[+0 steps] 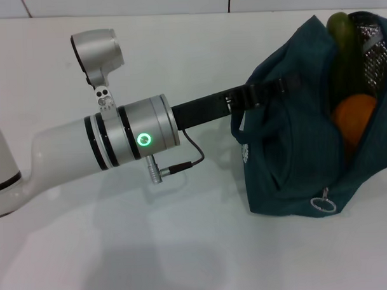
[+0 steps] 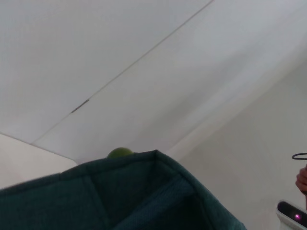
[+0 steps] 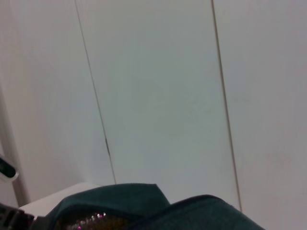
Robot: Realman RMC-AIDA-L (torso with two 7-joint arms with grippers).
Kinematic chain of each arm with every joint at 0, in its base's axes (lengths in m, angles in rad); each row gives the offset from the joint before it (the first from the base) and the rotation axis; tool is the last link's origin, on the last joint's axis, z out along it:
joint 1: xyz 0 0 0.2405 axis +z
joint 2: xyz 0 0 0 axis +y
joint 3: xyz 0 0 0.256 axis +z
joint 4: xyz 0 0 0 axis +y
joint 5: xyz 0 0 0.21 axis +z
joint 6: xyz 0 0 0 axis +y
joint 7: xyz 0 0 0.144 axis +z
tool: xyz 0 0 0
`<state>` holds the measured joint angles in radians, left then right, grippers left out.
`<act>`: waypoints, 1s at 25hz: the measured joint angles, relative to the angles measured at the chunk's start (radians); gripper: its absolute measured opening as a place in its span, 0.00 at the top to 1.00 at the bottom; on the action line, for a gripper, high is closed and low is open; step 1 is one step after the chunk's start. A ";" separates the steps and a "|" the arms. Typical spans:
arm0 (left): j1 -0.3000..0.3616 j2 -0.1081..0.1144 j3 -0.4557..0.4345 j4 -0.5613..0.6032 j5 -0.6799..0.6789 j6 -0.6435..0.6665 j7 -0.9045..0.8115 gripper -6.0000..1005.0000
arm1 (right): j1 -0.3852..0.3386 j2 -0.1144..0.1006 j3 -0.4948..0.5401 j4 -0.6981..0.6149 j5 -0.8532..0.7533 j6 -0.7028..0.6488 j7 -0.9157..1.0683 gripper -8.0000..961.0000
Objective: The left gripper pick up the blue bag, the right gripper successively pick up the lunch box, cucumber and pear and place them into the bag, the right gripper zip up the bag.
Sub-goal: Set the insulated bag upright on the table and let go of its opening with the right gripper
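Observation:
The blue bag stands open at the right of the white table. A green cucumber and an orange-yellow pear lie inside it. I cannot make out the lunch box. My left arm reaches across from the left, and its black gripper is shut on the bag's top edge at the strap. The bag's rim fills the bottom of the left wrist view, with the cucumber's tip just above it. The right wrist view shows the bag's top and the wall. My right gripper is out of view.
A dark mesh lining shows inside the bag at the far right. A metal zipper ring hangs at the bag's near lower edge. A black cable loops from my left wrist. White wall panels stand behind the table.

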<state>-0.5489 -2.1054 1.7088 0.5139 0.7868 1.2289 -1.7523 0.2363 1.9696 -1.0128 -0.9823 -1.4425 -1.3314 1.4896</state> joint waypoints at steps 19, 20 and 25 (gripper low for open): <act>0.022 0.001 0.003 -0.008 -0.051 -0.005 0.030 0.95 | 0.174 0.008 0.000 0.091 -0.056 0.036 -0.056 0.95; 0.030 0.001 0.003 -0.008 -0.065 -0.005 0.041 0.95 | 0.181 0.007 0.000 0.090 -0.056 0.037 -0.056 0.95; 0.061 0.002 0.003 -0.010 -0.116 -0.005 0.075 0.95 | 0.190 0.006 0.002 0.078 -0.056 0.008 -0.061 0.95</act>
<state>-0.4879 -2.1037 1.7119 0.5044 0.6706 1.2238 -1.6771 0.4259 1.9756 -1.0112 -0.9039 -1.4984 -1.3232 1.4286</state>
